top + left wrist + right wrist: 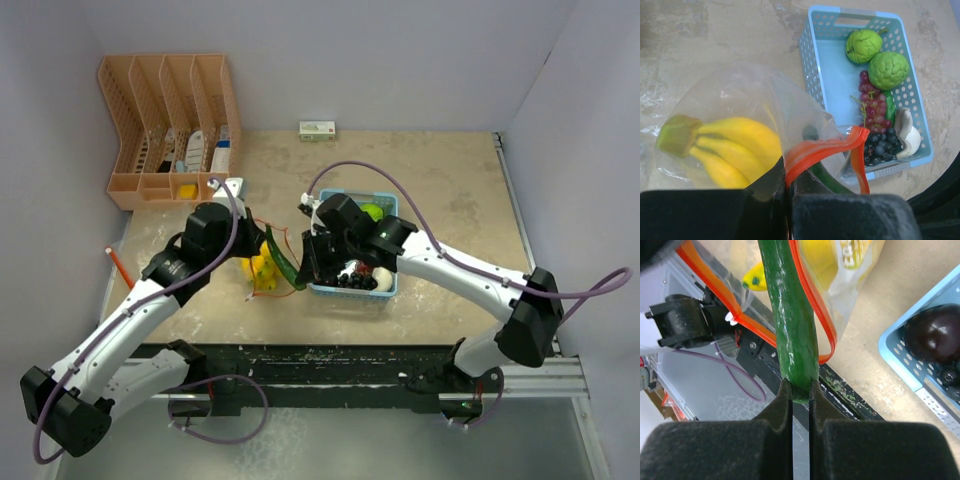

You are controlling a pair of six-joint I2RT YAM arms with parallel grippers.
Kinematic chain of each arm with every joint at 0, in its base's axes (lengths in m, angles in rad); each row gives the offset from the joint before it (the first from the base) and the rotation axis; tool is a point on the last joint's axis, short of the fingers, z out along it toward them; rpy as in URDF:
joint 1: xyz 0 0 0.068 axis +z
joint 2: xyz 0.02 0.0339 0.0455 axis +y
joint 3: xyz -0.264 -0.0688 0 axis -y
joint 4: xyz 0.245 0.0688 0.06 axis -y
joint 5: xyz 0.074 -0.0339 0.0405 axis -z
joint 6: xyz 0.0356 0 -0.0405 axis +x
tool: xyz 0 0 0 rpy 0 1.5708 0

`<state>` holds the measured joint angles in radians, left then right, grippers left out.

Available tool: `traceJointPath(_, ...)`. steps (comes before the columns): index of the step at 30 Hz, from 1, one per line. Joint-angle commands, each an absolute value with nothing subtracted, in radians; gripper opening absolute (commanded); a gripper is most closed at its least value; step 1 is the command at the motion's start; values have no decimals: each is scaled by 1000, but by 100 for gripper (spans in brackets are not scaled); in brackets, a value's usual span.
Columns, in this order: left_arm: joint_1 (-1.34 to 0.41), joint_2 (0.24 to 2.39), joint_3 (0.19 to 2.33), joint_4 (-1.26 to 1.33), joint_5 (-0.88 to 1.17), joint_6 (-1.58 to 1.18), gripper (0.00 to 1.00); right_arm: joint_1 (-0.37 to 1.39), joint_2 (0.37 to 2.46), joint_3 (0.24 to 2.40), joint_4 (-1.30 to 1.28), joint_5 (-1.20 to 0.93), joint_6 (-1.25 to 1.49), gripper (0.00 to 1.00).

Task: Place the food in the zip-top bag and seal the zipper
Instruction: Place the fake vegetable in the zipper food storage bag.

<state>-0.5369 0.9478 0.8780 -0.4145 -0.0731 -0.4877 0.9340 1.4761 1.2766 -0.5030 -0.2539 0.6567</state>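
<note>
A clear zip-top bag [740, 100] with an orange zipper [820, 150] lies left of the light-blue basket [385, 288]. A yellow banana bunch [735, 147] is inside the bag. My left gripper [789, 192] is shut on the bag's zipper rim and holds the mouth up. My right gripper [800, 390] is shut on the end of the long green cucumber [792, 315], whose far end passes through the bag's mouth; it also shows in the top view [284, 258]. Two round green fruits [888, 69], red berries [874, 102] and dark grapes [880, 145] lie in the basket.
A white garlic-like toy [907, 135] and a dark round fruit [935, 335] are also in the basket. An orange desk organiser [170, 130] stands at the back left. A small box [318, 130] lies at the back wall. The table's near edge is close below the bag.
</note>
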Motion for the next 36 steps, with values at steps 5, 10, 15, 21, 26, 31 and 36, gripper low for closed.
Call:
traceJointPath(5,-535,894,805,-316,41,-517,0,919,1570,1461,-682,-215,691,0)
traceJointPath(10,-535,888,799,-288,75,-522,0,917,1621,1529,-786,-181,715,0)
traceJointPath(15,-535,889,800,-257,112,-523,0,899,1651,1605,-854,-152,758,0)
traceJointPath(21,-536,884,774,-244,133,-524,0,884,1694,1721,-849,-76,813,0)
traceJointPath(26,-536,887,765,-235,140,-527,0,884,1719,1709,-789,14,849,30)
traceJointPath(31,-536,905,767,-226,138,-527,0,887,1684,1653,-642,87,843,58)
traceJointPath(36,-535,948,774,-225,110,-532,0,893,1591,1591,-569,90,818,63)
